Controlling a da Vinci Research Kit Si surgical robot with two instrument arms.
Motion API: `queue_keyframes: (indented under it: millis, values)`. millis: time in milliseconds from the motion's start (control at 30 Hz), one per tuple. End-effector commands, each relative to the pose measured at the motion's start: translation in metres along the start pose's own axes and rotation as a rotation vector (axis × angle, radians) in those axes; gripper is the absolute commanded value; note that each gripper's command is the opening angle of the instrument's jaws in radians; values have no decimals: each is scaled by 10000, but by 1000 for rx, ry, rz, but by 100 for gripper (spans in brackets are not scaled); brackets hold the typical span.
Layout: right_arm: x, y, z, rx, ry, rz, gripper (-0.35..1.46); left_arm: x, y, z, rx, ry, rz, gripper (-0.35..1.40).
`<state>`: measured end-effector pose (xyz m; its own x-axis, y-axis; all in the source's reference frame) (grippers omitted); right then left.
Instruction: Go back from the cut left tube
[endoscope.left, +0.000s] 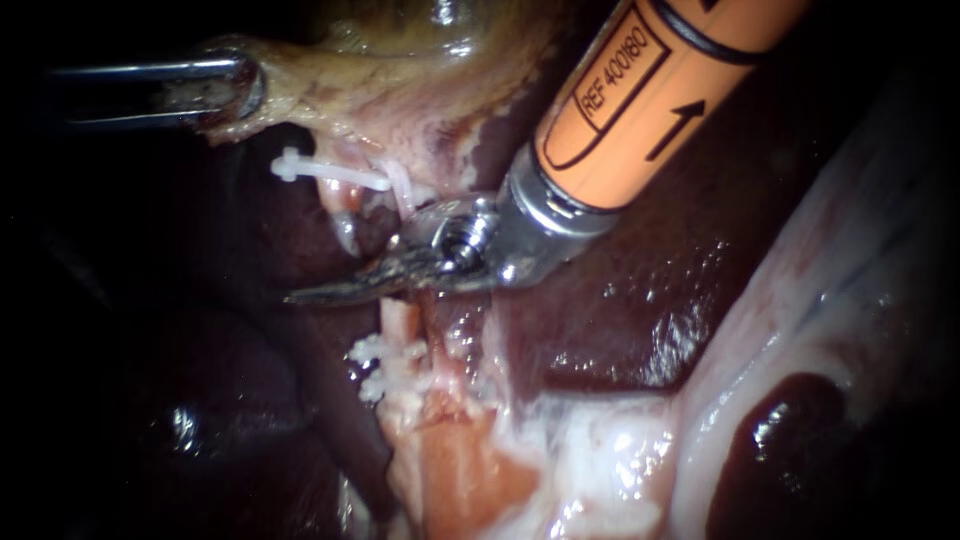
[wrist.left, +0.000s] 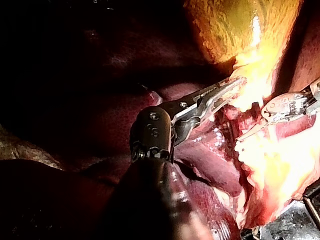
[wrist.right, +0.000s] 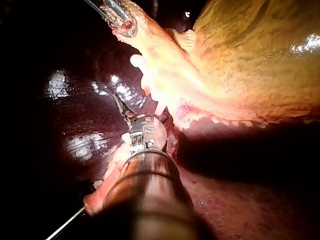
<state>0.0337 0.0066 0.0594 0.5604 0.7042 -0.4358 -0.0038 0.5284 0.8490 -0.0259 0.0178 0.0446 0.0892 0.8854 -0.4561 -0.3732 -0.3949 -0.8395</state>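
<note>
My right instrument (endoscope.left: 305, 294) comes in from the upper right on an orange shaft. Its thin blades lie together and hold nothing, pointing left across the gap in the cut left tube. The tube's lower stump (endoscope.left: 400, 322) stands just under the blades with white clips (endoscope.left: 372, 366) on it. The upper stump (endoscope.left: 345, 222) hangs below another white clip (endoscope.left: 330, 172). At the upper left my left instrument (endoscope.left: 238, 92) is shut on the gallbladder's edge (endoscope.left: 300, 88) and holds it stretched. The left wrist view shows these jaws (wrist.left: 227, 91) clamped on yellow tissue.
Dark liver (endoscope.left: 650, 300) lies under and around both instruments. A pale, glistening band of tissue (endoscope.left: 800, 300) runs down the right side. Pink raw tissue (endoscope.left: 450, 470) spreads below the clipped stump. The gallbladder body (wrist.right: 250, 65) fills the space beyond my right instrument (wrist.right: 122, 107).
</note>
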Motion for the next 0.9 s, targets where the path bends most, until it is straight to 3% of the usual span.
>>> queue_keyframes:
  millis: [33, 100, 133, 200, 267, 400, 533, 633, 767, 900]
  values:
    - [0, 0, 0, 2, 3, -1, -35, 0, 0, 0, 0, 0, 0, -35]
    - [-1, 0, 0, 15, 19, -2, -35, 0, 0, 0, 0, 0, 0, -35]
    - [-2, 0, 0, 22, 31, -3, -3, 0, 0, 0, 0, 0, 0, -35]
    - [-2, 0, 3, 32, 56, -3, 89, 0, 0, 0, 0, 0, 0, -35]
    - [1, 1, 5, 13, 81, -2, 121, 0, 0, 0, 0, 0, 0, -35]
    - [4, 2, 9, 12, 102, -11, 138, 0, 0, 0, 0, 0, 0, -35]
    - [4, 2, 9, 17, 112, -23, 143, 0, 0, 0, 0, 0, 0, -35]
    - [2, -1, 5, 5, 116, -88, 145, 0, -1, 0, 0, 0, 0, -35]
    - [-4, -17, -17, -53, 136, -233, 145, 0, -1, 0, -1, 0, 0, -35]
    - [-12, -37, -57, -98, 149, -311, 145, 1, -1, 0, 0, 0, 0, -35]
